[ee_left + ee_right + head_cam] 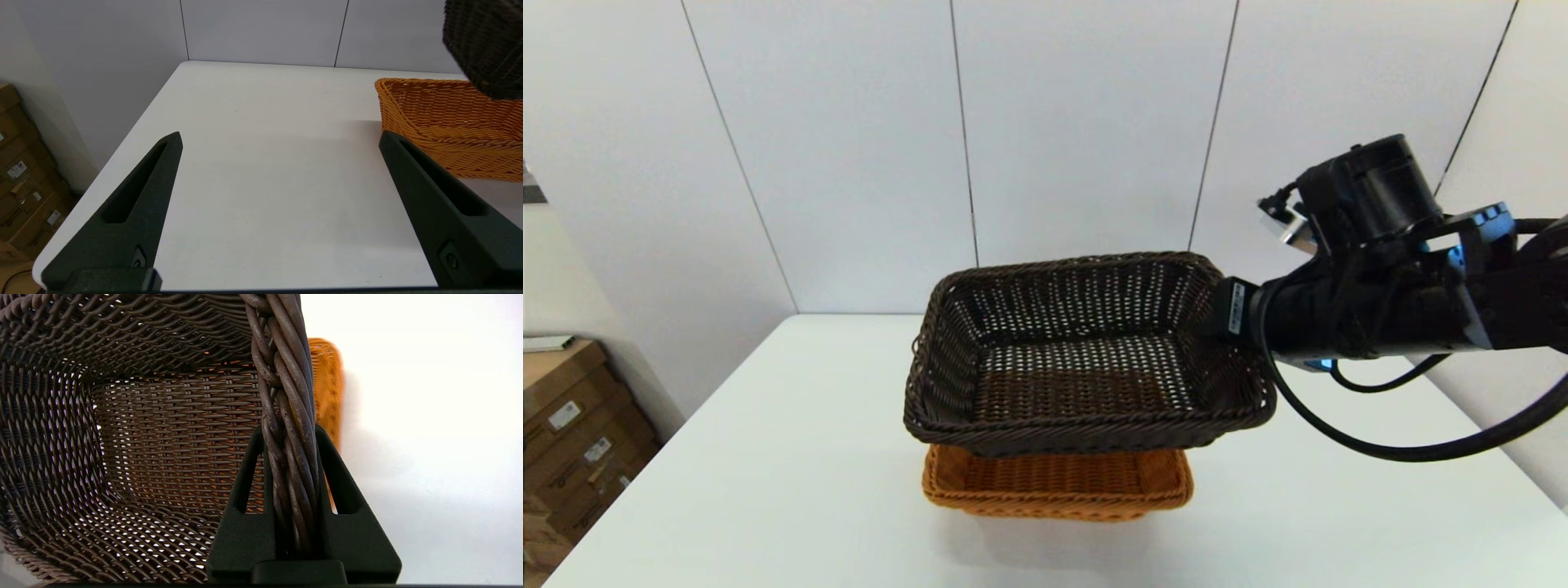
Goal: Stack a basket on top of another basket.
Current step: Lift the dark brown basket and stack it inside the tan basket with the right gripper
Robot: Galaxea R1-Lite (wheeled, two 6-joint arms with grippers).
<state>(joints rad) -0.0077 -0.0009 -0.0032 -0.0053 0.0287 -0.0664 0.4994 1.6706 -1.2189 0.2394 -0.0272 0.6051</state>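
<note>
Progress: dark basket (1086,351) lifted off the table (768,457) and carried in the air above the tan basket (1058,483); not yet set down.
Done: grasp and lift of dark basket, rough placing over the tan one.
Left: judged from the gap, lowering until the dark basket sits in or on the tan one, then release and retreat.
Alignment: in head view dark basket covers the far part of tan basket, near part of tan rim showing below; seems a little tilted, exact offset hard to tell.
Right gripper (291,433): clamped on the braided rim of dark basket at its right side, one finger inside the wall, one outside; rim strands pressed between the fingers.
Dark basket to right gripper: hanging out leftward from the fingers, held by one edge only; likely to sag or swing, so slow lowering seems wise.
Tan basket: resting on the table, directly under, visible through the open weave in right wrist view; apart from dark basket.
Left gripper (280,141): spread wide, holding nothing, over the table left of tan basket, idle.
</note>
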